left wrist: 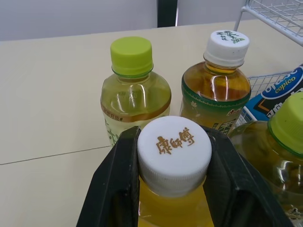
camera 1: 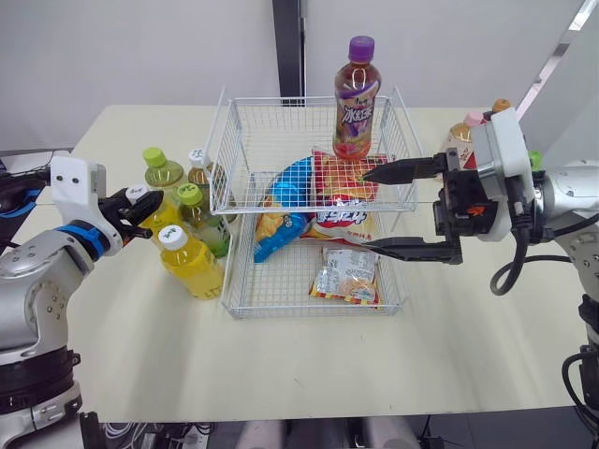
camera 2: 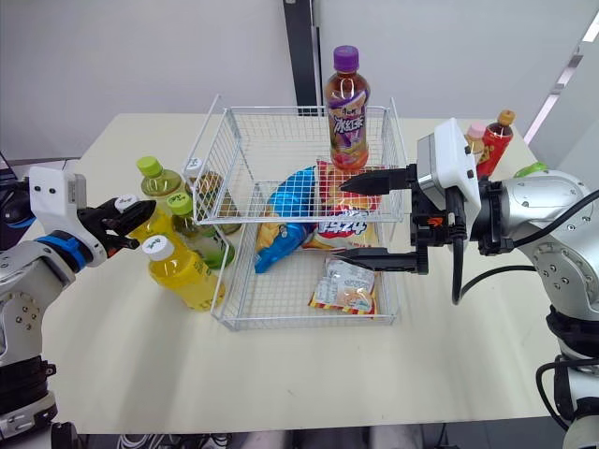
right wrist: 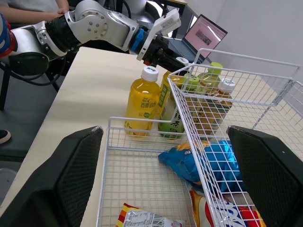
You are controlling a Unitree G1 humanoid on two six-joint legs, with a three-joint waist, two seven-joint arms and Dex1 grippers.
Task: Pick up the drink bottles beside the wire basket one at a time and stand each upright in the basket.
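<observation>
Black fingers of the left pincer (camera 1: pixel 140 208) are clamped on either side of the white cap of a yellow drink bottle (left wrist: pixel 174 156). It stands on the desk (camera 1: pixel 449 355) among other bottles just left of the wire basket (camera 1: pixel 234 140). The left forearm reaches in low. The right pincer (camera 1: pixel 393 210) is held level over the basket, fingers spread wide apart, near an upright purple-capped bottle (camera 1: pixel 356 94) inside.

My head pair looks down over the worktop (camera 1: pixel 281 365); both wrist cameras share the bottles (left wrist: pixel 136 94), left close up, right across the basket (right wrist: pixel 137 179).
</observation>
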